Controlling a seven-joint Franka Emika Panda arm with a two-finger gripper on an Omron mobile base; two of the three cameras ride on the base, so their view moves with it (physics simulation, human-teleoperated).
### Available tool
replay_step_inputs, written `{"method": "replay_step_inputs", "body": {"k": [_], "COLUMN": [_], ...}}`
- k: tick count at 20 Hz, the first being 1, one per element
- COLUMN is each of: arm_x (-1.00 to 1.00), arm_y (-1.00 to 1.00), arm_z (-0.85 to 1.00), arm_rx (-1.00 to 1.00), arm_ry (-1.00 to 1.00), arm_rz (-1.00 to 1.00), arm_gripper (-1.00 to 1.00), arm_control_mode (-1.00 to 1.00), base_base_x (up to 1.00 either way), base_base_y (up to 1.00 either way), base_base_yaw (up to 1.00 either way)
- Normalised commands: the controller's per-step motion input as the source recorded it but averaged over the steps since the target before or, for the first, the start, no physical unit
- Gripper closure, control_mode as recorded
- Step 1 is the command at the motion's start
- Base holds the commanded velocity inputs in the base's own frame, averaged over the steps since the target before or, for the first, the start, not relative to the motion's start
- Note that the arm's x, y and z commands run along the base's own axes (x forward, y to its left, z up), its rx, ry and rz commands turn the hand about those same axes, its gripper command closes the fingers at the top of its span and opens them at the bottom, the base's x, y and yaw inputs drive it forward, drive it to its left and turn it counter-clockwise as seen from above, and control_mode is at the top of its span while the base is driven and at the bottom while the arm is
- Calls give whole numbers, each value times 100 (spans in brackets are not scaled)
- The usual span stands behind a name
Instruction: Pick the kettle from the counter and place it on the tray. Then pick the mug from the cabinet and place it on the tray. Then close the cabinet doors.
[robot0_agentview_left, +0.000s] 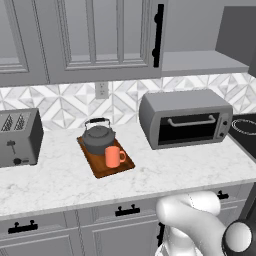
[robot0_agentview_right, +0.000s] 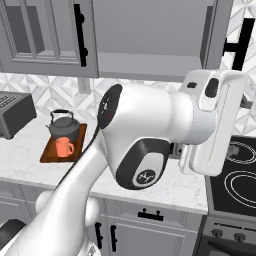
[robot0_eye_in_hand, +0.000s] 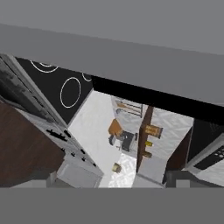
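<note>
The dark grey kettle stands on the reddish-brown tray on the counter. The orange mug sits on the tray in front of the kettle. The cabinet's left door is shut. Its right side is open over a bare grey shelf, and the right door swings out. My arm's wrist is raised beside that open door. In the hand view my gripper is open, with nothing between its tips.
A grey toaster oven stands right of the tray and a toaster at the far left. A black stove top lies to the right. Grey drawers run below the counter. A grey panel hangs close above the hand.
</note>
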Motion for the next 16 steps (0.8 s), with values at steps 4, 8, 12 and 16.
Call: {"method": "replay_step_inputs", "body": {"k": [4,8,12,16], "arm_x": [37,44,38,42], "arm_y": [2,7,41,56], "arm_z": [-3,0,-2,-8], "arm_rx": [-5,-2,-11,-9], "arm_ry": [1,0,0,1], "arm_rz": [24,26,29,38], "arm_gripper": [-100,-100,-100,-100], "arm_control_mode": [-100,-100,-100,-100], "base_base_x": [0,0,0,0], "base_base_y": [0,0,0,0], "base_base_yaw": [0,0,0,0]}}
